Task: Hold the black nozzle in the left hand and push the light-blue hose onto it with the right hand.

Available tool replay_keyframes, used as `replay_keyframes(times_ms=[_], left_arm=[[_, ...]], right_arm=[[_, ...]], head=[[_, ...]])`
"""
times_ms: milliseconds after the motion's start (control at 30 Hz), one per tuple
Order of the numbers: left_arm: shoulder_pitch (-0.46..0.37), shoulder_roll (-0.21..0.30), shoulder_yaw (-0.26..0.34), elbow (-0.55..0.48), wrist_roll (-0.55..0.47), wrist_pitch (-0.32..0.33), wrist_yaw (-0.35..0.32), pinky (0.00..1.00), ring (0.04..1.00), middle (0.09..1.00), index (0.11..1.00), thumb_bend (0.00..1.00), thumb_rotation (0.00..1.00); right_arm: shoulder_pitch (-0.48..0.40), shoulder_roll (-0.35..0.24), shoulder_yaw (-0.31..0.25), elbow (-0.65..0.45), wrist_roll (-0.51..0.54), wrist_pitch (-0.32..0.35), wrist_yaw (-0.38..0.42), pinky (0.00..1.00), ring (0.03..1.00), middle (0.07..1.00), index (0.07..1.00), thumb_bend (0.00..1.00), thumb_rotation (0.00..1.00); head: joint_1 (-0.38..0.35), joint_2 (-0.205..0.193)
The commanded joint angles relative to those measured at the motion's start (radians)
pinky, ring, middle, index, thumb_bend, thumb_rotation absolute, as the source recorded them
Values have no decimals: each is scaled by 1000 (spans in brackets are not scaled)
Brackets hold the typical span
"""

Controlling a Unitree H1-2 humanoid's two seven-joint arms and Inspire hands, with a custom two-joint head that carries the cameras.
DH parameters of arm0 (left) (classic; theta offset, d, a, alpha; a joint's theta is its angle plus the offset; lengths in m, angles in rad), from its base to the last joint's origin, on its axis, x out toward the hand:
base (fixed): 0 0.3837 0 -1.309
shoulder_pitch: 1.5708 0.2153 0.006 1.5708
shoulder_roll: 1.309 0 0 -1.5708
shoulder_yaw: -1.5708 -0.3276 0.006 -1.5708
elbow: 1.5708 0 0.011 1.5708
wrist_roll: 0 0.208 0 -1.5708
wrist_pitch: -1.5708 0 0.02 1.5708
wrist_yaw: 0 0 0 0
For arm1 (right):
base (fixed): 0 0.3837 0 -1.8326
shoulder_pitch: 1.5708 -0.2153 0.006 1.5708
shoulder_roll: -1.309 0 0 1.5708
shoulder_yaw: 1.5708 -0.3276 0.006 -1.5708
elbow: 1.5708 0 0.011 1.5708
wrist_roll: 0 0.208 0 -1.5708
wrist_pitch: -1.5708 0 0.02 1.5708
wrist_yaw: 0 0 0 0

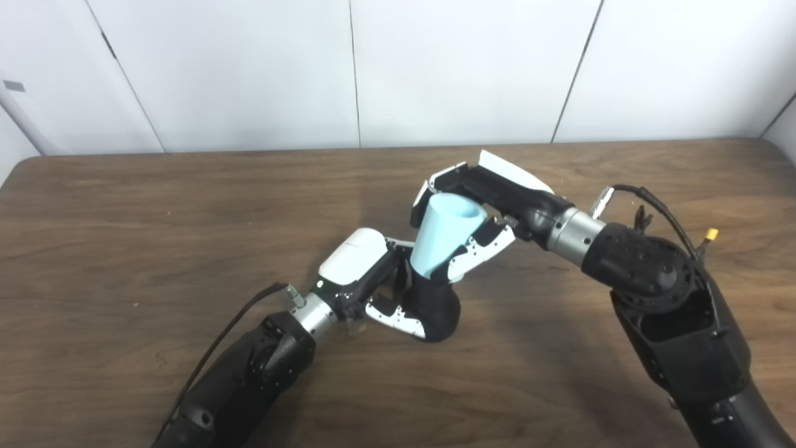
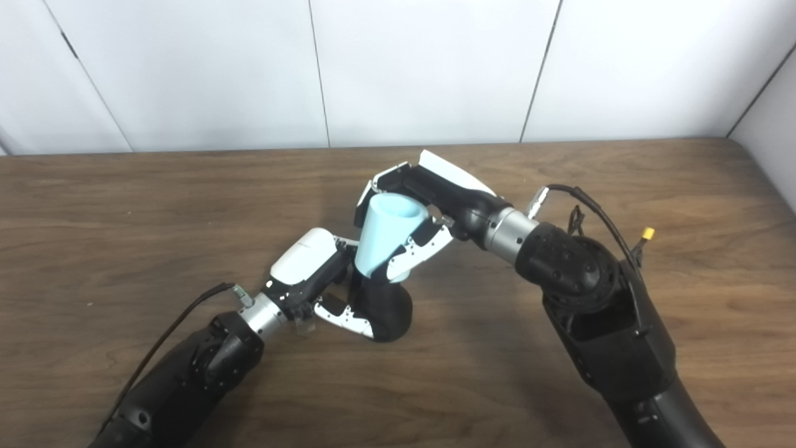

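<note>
A dark wooden table (image 1: 124, 249) fills the view, its far edge meeting a white panelled wall (image 1: 249, 68). The left half of the tabletop is bare. Near the centre, the left hand (image 1: 367, 280) wraps its fingers around the black nozzle (image 1: 438, 308), which stands upright with its base on the wood. Directly above, the light-blue hose (image 1: 443, 239), a tapered sleeve with its wide mouth tilted up and to the right, sits with its narrow end on the nozzle's top. The right hand (image 1: 482, 208) grips the hose from both sides. How far the hose overlaps the nozzle is hidden by fingers. Bare tabletop lies to the right, behind the right arm. No writing is legible anywhere.
</note>
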Motion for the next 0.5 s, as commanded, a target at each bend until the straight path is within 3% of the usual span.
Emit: replay_keyframes(times_ms=[0, 467], left_arm=[[106, -11, -57, 70, 46, 54, -90, 251, 378, 426, 512, 499, 0], [110, 0, -55, 51, 32, 69, -118, 253, 375, 427, 513, 499, 0]], right_arm=[[-41, 5, 3, -39, 8, -6, 23, 311, 410, 480, 517, 518, 0], [-4, -1, 18, -58, -6, -7, 71, 352, 416, 488, 513, 518, 0]], head=[[1, 1], [-2, 7]])
